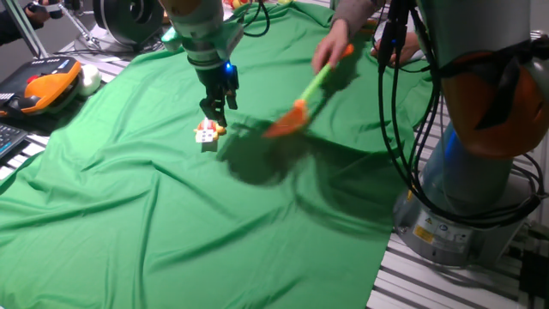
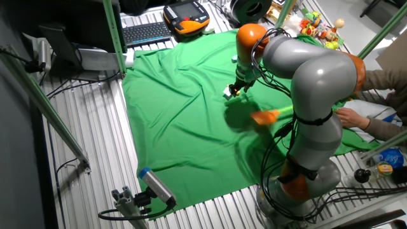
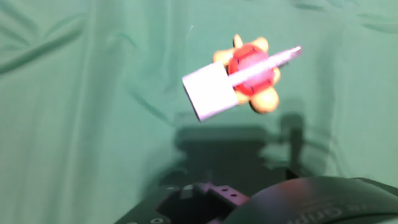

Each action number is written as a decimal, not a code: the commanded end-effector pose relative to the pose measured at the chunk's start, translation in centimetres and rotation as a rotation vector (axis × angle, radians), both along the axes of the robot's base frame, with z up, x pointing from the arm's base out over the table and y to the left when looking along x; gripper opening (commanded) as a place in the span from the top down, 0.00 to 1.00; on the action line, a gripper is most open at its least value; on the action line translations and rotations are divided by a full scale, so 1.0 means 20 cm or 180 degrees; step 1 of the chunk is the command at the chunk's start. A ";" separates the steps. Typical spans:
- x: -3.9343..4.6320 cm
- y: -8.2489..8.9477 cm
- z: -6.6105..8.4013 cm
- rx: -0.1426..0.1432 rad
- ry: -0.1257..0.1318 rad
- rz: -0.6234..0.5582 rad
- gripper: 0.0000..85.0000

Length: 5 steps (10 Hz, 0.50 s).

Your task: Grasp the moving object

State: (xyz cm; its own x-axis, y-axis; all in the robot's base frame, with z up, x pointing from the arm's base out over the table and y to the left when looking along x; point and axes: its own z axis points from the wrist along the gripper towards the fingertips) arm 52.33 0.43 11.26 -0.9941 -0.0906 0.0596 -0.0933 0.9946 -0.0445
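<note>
Currently approach step: moving object (image 1: 207, 131) on green cloth (image 1: 129, 215), left of centre; gripper (image 1: 214, 108) just above-right, not touching, jaws part-open, whether moving unclear. Orange scoop (image 1: 287, 120) right, hand-held. Next: drop and close on toy.

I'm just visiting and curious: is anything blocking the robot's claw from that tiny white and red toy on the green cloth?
Nothing visible does. The gripper hangs just above the toy, with only bare green cloth around it. The orange scoop is held up by a person off to one side, apart from both.
</note>
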 end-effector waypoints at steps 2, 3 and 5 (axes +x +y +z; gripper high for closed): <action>0.048 0.00 -0.01 0.0020 -0.0008 -0.0027 0.20; 0.071 -0.01 -0.02 0.0020 -0.0003 -0.0028 0.20; 0.107 -0.04 -0.06 0.0005 -0.0023 -0.0037 0.20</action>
State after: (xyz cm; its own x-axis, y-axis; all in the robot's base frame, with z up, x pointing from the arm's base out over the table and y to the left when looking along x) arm 54.52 -0.40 9.83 -0.9955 -0.0803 0.0495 -0.0824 0.9956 -0.0436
